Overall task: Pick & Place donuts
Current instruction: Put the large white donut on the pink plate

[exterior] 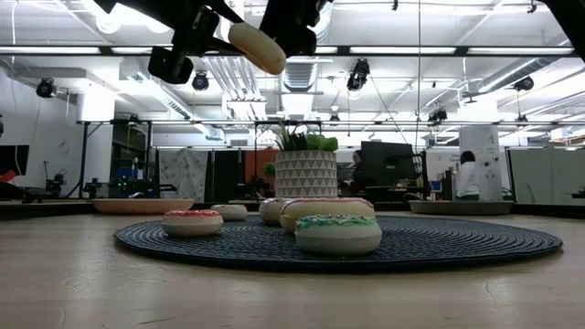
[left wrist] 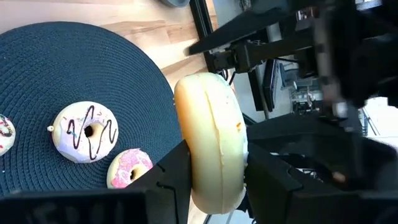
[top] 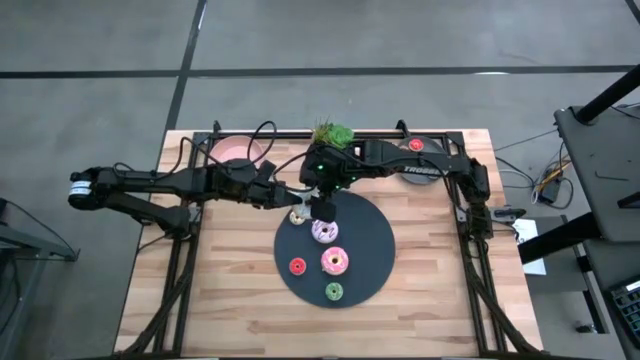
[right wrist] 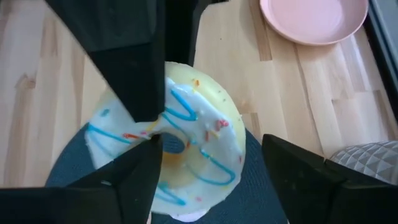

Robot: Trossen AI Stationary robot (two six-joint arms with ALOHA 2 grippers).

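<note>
Two grippers are meeting above the far-left edge of the dark round mat (top: 362,228), over the wooden table (top: 450,300). The left gripper (left wrist: 214,186) is clamping a white-frosted donut (left wrist: 211,137) on edge between its two fingers, up in the air; the low view is showing this donut (exterior: 257,46) hanging well above the mat, close beneath the arms. The right gripper (right wrist: 208,168) is sitting just over the same donut (right wrist: 193,143), whose white icing is carrying thin blue squiggles and a few red flecks. Its fingers are standing spread apart, one on each side of the donut, with a clear gap at the nearer finger; it is gripping nothing.

Five more donuts are lying flat on the mat, all apart from one another. A small white donut is lying nearest the grippers, a donut with white icing and dark lines (top: 325,232) is lying next to it, a pink-frosted donut (top: 334,262) is sitting near the mat's middle, a small red donut (top: 297,266) is lying to its left, and a small green donut (top: 333,291) is resting near the front edge. A pink plate (top: 236,149) is standing at the far-left corner of the table, and a potted plant (top: 333,133) is sitting at the far edge.
</note>
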